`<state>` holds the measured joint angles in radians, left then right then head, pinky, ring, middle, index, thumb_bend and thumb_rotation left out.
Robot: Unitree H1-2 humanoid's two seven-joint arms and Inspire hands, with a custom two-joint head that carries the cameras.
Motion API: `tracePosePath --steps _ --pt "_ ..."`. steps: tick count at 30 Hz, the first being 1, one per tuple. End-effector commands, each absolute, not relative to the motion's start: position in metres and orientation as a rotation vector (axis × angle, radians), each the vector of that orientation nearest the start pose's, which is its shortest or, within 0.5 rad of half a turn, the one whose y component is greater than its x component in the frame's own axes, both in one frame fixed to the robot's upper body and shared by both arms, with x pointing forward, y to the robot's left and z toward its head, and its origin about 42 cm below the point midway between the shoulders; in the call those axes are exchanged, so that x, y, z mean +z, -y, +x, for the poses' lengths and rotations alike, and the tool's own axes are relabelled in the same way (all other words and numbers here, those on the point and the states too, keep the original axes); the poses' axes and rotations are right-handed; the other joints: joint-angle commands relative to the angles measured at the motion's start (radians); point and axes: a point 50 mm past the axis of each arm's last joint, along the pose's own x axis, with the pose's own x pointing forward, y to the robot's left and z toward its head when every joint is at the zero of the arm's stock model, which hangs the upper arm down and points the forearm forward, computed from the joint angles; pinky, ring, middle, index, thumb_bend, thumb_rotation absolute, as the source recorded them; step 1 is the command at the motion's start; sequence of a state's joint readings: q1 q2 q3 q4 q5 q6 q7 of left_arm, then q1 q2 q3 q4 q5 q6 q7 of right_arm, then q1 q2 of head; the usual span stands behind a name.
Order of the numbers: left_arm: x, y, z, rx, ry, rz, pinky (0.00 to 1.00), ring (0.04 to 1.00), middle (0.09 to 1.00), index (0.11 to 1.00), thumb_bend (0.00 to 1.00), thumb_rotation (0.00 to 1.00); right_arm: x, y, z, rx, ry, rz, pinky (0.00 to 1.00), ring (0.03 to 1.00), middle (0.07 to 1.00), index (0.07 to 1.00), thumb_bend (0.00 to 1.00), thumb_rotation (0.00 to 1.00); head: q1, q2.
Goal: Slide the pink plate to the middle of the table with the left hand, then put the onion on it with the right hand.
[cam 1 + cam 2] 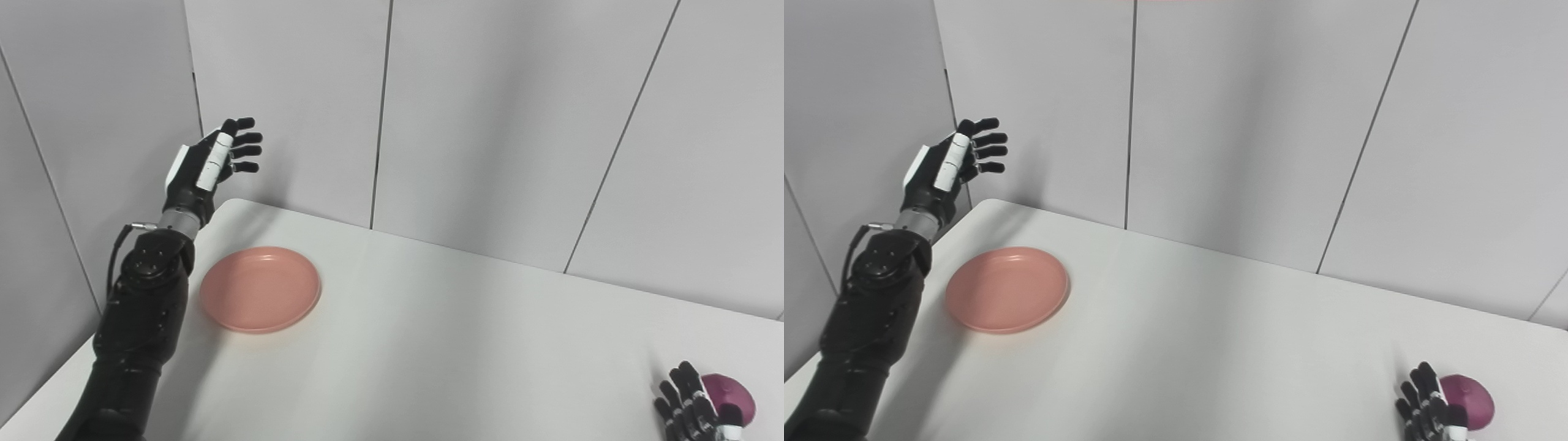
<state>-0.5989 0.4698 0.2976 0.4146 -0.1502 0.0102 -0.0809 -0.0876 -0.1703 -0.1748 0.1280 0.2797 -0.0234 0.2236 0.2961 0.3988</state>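
A pink plate [260, 288] lies flat on the left part of the white table [465, 343], with nothing on it. My left hand [211, 162] is raised well above the table's far left corner, beyond the plate, open with fingers spread and holding nothing. A purple onion [729, 395] rests near the front right corner of the table. My right hand [689, 407] stands just to the left of the onion at the bottom edge, fingers pointing up and apart. Whether it touches the onion I cannot tell; its lower part is cut off.
Grey wall panels [490, 122] rise directly behind the table's far edge and along its left side. The table's left edge runs close beside my left forearm [144, 306].
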Motion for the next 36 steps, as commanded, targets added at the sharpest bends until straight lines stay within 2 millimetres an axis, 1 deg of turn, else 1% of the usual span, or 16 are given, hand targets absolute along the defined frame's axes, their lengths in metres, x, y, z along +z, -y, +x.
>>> tracePosePath --steps 1,3,5,8,11,14,16,19,21,22,24,27,30,32,36 --pt "0.309 -0.435 0.454 0.261 0.362 0.195 0.68 0.755 0.763 0.769 0.87 0.92 0.039 0.287 0.268 0.017 -0.140 0.219 1.00 1.000 1.000 1.000 0.91 1.00 0.001 0.004" --pt "0.307 -0.443 0.455 0.277 0.345 0.187 0.72 0.755 0.760 0.771 0.86 0.91 0.040 0.288 0.268 0.017 -0.140 0.219 1.00 1.000 1.000 1.000 0.90 1.00 0.001 0.007" --pt "0.303 -0.450 0.454 0.294 0.330 0.177 0.74 0.762 0.769 0.770 0.86 0.91 0.040 0.288 0.268 0.016 -0.142 0.220 1.00 1.000 1.000 1.000 0.90 1.00 0.004 0.009" --pt "0.298 -0.458 0.453 0.317 0.301 0.167 0.76 0.774 0.785 0.785 0.86 0.92 0.041 0.289 0.267 0.020 -0.144 0.214 1.00 1.000 1.000 1.000 0.91 1.00 0.006 0.013" --pt "0.290 -0.463 0.453 0.337 0.279 0.139 0.79 0.765 0.777 0.784 0.85 0.90 0.041 0.290 0.267 0.021 -0.144 0.216 1.00 1.000 1.000 1.000 0.91 1.00 0.006 0.017" --pt "0.279 -0.465 0.452 0.351 0.257 0.091 0.80 0.772 0.765 0.780 0.87 0.88 0.042 0.290 0.266 0.017 -0.145 0.223 1.00 1.000 1.000 1.000 0.91 1.00 0.005 0.020" --pt "0.270 -0.466 0.452 0.354 0.243 0.075 0.80 0.778 0.766 0.779 0.88 0.90 0.042 0.290 0.266 0.015 -0.147 0.220 1.00 1.000 1.000 1.000 0.91 1.00 0.004 0.024" --pt "0.258 -0.465 0.450 0.355 0.216 0.071 0.82 0.812 0.787 0.792 0.84 0.93 0.043 0.291 0.264 0.018 -0.148 0.212 1.00 1.000 1.000 1.000 0.93 1.00 0.005 0.032" --pt "0.249 -0.465 0.449 0.356 0.195 0.064 0.84 0.827 0.808 0.807 0.84 0.94 0.044 0.291 0.264 0.020 -0.148 0.211 1.00 1.000 1.000 1.000 0.93 1.00 0.005 0.032" --pt "0.245 -0.465 0.449 0.357 0.187 0.058 0.82 0.807 0.813 0.803 0.83 0.93 0.044 0.291 0.264 0.021 -0.149 0.211 1.00 1.000 1.000 1.000 0.94 1.00 0.005 0.032" --pt "0.235 -0.465 0.448 0.358 0.170 0.047 0.80 0.801 0.815 0.798 0.83 0.92 0.044 0.292 0.264 0.025 -0.146 0.207 1.00 1.000 1.000 1.000 0.95 1.00 0.004 0.038" --pt "0.222 -0.469 0.447 0.363 0.147 0.028 0.78 0.789 0.797 0.787 0.88 0.89 0.044 0.292 0.263 0.027 -0.143 0.204 1.00 1.000 1.000 0.997 0.94 1.00 0.004 0.038" --pt "0.206 -0.471 0.447 0.374 0.111 -0.009 0.75 0.772 0.783 0.776 0.88 0.88 0.045 0.292 0.263 0.024 -0.146 0.195 1.00 1.000 1.000 0.997 0.95 1.00 0.000 0.044" --pt "0.197 -0.472 0.446 0.374 0.095 -0.036 0.76 0.778 0.775 0.747 0.87 0.87 0.046 0.292 0.263 0.026 -0.144 0.196 1.00 1.000 1.000 0.996 0.94 1.00 -0.002 0.046" --pt "0.185 -0.470 0.444 0.353 0.080 -0.067 0.79 0.794 0.780 0.747 0.88 0.86 0.045 0.291 0.263 0.022 -0.142 0.207 1.00 1.000 1.000 0.990 0.95 0.99 -0.003 0.049"
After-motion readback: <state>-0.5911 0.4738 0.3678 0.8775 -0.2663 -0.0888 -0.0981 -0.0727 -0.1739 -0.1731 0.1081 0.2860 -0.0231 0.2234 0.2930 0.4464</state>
